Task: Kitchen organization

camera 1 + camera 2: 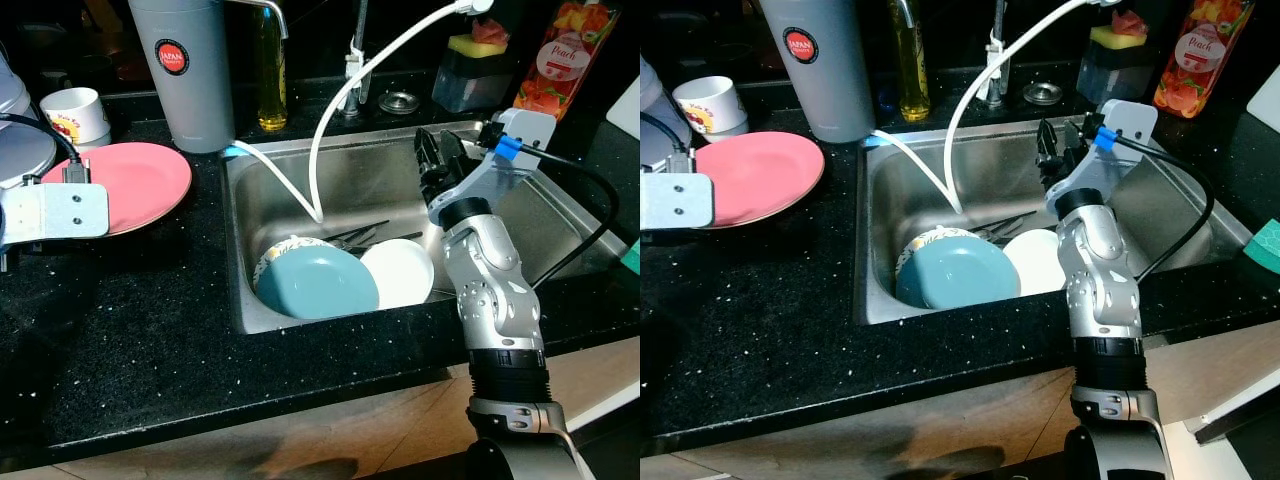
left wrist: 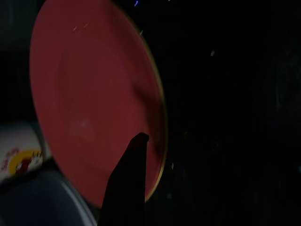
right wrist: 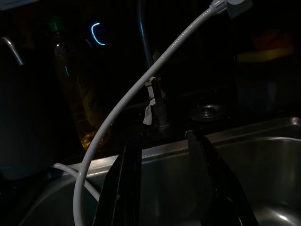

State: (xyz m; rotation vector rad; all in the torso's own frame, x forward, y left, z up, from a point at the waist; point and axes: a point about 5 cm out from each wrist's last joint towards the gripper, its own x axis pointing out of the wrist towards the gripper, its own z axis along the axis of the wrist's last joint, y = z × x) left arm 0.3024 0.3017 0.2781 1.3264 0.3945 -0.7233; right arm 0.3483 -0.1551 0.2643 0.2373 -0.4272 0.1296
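In the steel sink (image 1: 520, 215) a blue plate (image 1: 318, 284) leans over a patterned bowl (image 1: 283, 247). Beside it lies a white plate (image 1: 402, 272), with dark utensils (image 1: 365, 234) behind them. My right gripper (image 1: 437, 150) hangs over the sink's right half, behind the white plate. It is open and holds nothing, and it points at the back rim (image 3: 162, 139). A pink plate (image 1: 128, 178) lies flat on the black counter, left of the sink. My left gripper (image 2: 134, 155) is low over that plate's near edge, and its wrist bracket (image 1: 55, 211) covers part of the rim.
A white hose (image 1: 335, 95) loops from above down into the sink. Along the back stand a grey flask (image 1: 187, 70), an oil bottle (image 1: 271, 72), the tap (image 1: 356, 60), a sponge holder (image 1: 470, 72) and a peach drink bottle (image 1: 563, 58). A white mug (image 1: 75, 113) sits behind the pink plate.
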